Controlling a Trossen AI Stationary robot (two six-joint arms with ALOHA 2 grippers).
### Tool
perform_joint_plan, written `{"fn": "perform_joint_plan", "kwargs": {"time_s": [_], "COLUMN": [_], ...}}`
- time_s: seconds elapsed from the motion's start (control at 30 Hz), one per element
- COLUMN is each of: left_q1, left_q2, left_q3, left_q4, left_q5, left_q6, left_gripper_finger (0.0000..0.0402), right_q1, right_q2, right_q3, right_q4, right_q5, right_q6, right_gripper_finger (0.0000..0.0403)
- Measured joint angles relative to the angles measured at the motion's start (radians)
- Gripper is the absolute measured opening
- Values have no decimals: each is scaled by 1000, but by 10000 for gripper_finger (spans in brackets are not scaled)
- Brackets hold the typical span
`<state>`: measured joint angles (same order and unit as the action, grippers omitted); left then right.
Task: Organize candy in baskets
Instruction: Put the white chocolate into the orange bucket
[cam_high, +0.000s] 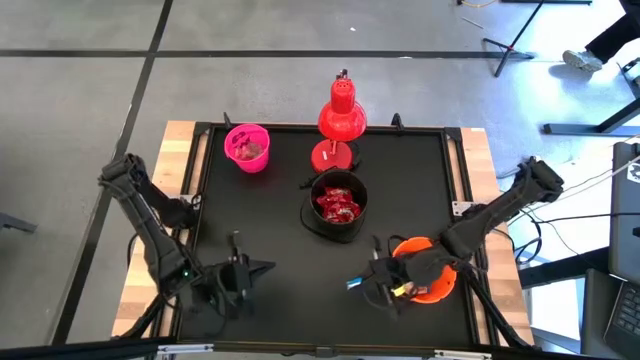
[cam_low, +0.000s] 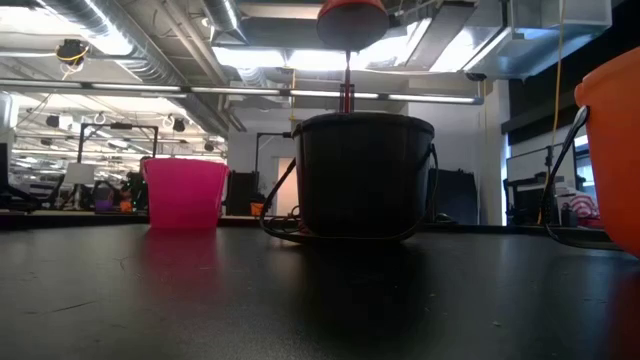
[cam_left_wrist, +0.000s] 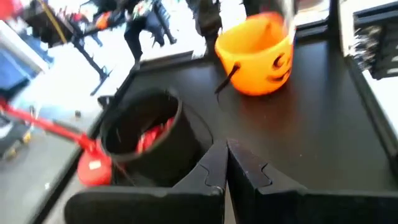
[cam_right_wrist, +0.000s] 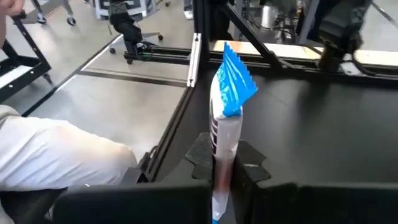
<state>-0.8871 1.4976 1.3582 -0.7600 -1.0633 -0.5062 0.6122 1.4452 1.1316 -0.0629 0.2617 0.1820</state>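
Blue-and-white, the wrapped candy (cam_right_wrist: 227, 118) stood upright between the fingers of my right gripper (cam_right_wrist: 225, 177), which were clamped on its lower end. That gripper hung just beside the orange basket (cam_high: 432, 270), on its left. Farther off sat the black basket (cam_high: 335, 205) holding red candies (cam_high: 337, 205), and beyond it the pink basket (cam_high: 247, 147). My left gripper (cam_left_wrist: 226, 163) waited, fingers closed on nothing.
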Motion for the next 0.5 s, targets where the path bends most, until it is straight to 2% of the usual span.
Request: {"fn": "perform_joint_plan", "kwargs": {"time_s": [0.1, 0.27, 0.37, 0.5], "left_q1": [6, 15, 33, 76], "left_q2": [-53, -168, -232, -260], "left_q3": [-144, -416, -574, -745], "left_q4": [79, 314, 567, 951], "left_q5": [6, 38, 84, 178], "left_q6": [-82, -185, -176, -67], "left_gripper_finger": [0, 5, 34, 97], "right_q1": [22, 54, 74, 105], "right_q2": [-43, -105, -134, -165], "right_q3": [0, 0, 0, 0], "right_q4": [-88, -334, -502, -663], "right_q5": [28, 35, 33, -6], "right_q6": [31, 182, 310, 455], "right_gripper_finger": [15, 39, 42, 29]}}
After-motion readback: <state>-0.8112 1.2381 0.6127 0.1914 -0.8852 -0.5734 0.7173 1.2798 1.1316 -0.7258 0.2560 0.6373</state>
